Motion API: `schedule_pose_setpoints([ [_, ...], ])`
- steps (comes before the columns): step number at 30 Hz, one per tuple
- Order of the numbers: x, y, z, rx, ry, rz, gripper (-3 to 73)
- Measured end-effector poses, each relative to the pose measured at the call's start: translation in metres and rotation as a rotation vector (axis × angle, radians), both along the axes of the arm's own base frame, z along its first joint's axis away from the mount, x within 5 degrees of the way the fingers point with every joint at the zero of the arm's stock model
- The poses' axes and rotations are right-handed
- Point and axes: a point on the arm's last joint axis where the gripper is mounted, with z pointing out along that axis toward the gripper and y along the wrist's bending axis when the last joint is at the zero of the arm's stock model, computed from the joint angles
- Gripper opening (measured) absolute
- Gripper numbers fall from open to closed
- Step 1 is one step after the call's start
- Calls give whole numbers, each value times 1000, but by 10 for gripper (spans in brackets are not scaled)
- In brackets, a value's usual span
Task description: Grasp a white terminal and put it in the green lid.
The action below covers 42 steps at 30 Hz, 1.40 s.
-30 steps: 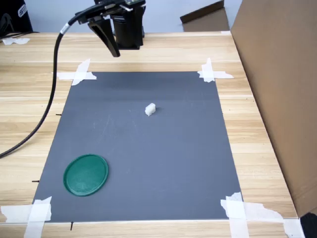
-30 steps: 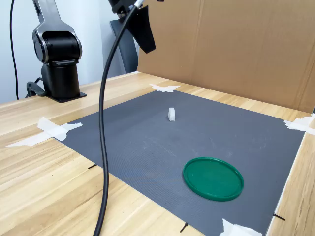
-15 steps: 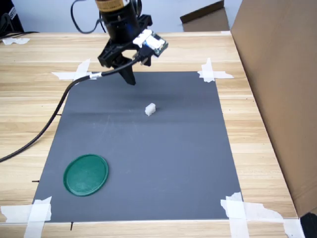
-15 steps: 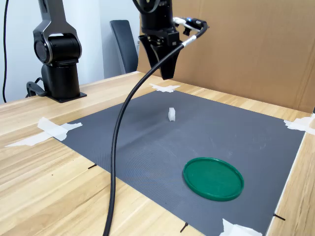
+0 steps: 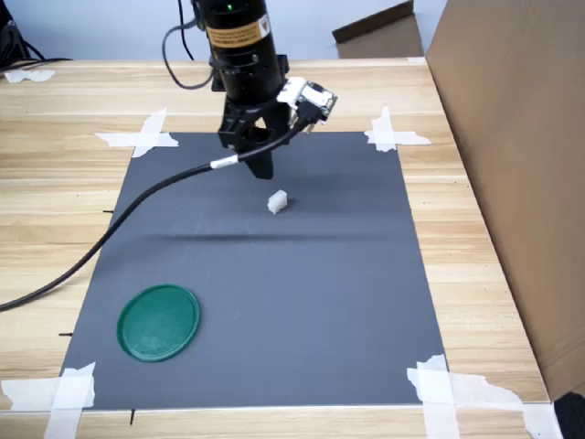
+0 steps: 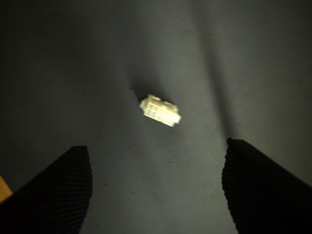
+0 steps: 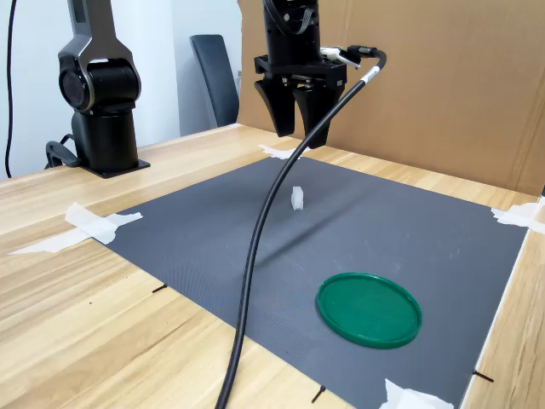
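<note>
Gripper [image 7: 299,136] is spread wide and empty, pointing down, hanging above the white terminal [image 5: 277,201] w/ clear air between them; in the wrist view the two dark fingers [image 6: 53,195] flank the terminal [image 6: 160,110], which lies skewed to the line between them and about midway between the two fingers. Terminal rests on the gray mat [image 5: 302,302], roughly mid-width and nearer the mat's far edge as the first exterior view shows it, well apart from the green lid [image 5: 158,322], which lies flat near the mat's near-left corner in the first exterior view. Lid is empty. Step in hand, by my judgement: approach before the grasp; nothing picked yet. Risks: part is tiny and skewed, so closing fingers may catch a corner and flick it away or pinch it crooked; a descent too deep would press the tips into the mat; the black cable [image 7: 255,256] drapes low over the mat btwn terminal and lid and could sweep either during the carry. Count: 1 gripper, 1 terminal, 1 lid, 1 mat, 4 taped corners [image 5: 393,133], 1 cable.
</note>
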Motion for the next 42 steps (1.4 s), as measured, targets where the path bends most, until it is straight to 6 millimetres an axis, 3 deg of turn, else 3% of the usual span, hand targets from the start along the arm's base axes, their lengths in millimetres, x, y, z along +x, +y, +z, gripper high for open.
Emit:
schedule_pose_setpoints([
  [3, -6, 9, -12, -5, 13, 7, 666],
  [5, -14, 5, -34, -59, 7, 19, 666],
  [7, -14, 4, -40, -70, -17, 24, 666],
  [13, -9, 5, -51, -77, -18, 30, 666],
  [18, 1, 7, -73, -92, 10, 43, 666],
  [27, 13, 11, -77, -87, 8, 51, 666],
  [33, 5, 32, -77, -97, 30, 50, 666],
  [42, 6, 29, -78, -111, 30, -20, 666],
])
